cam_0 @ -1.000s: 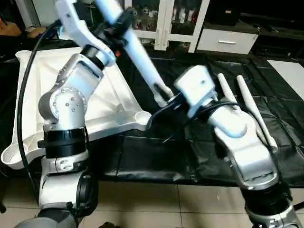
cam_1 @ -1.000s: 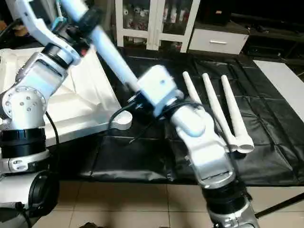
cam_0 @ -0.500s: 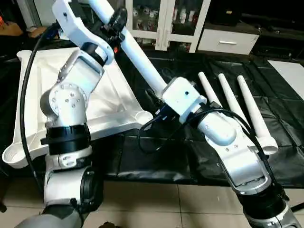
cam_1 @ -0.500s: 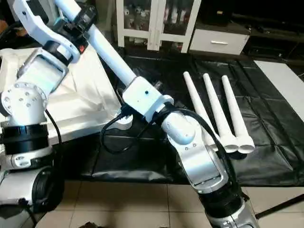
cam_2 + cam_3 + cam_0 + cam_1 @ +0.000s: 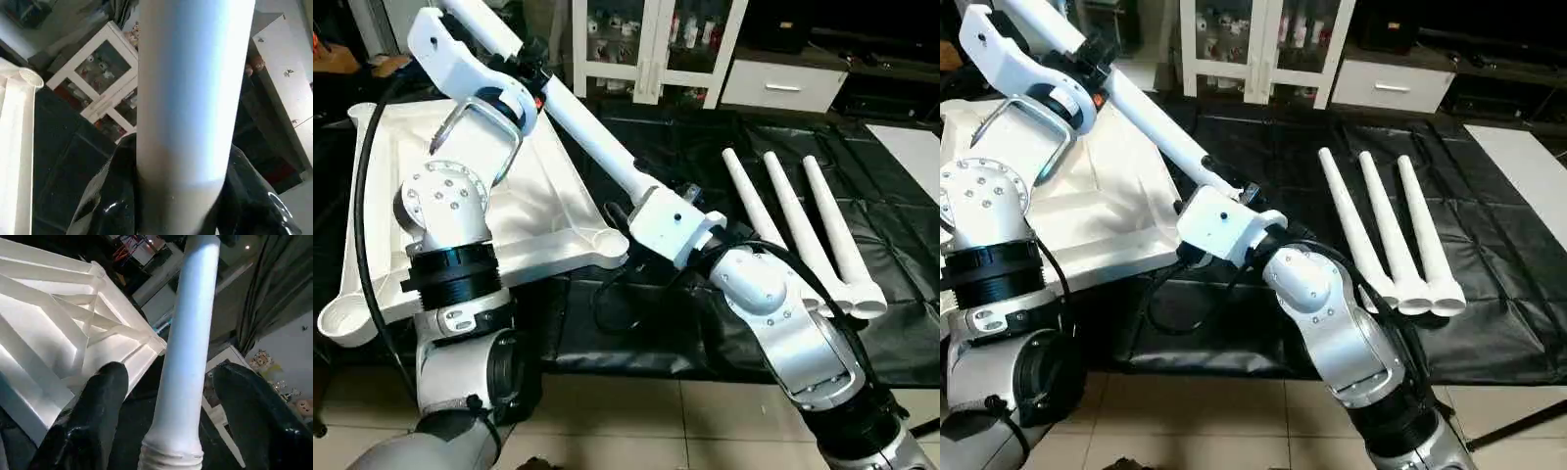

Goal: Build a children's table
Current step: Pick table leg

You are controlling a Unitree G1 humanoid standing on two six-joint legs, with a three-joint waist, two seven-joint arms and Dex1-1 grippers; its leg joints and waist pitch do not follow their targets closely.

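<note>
White leg (image 5: pixel 592 132) clamped in left gripper (image 5: pixel 181 205), between open right gripper (image 5: pixel 171 431) fingers.

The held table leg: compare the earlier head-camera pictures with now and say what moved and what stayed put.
The leg swung lower, its threaded end now well above and to the right of the tabletop's near corner socket. The right end effector came down toward that corner with it, fingers wide either side. The left end effector stays clamped on it. The three spare legs kept still.

Held leg (image 5: pixel 597 132) swung lower, right tool (image 5: pixel 166 406) shifted toward tabletop (image 5: pixel 558 211) corner
</note>
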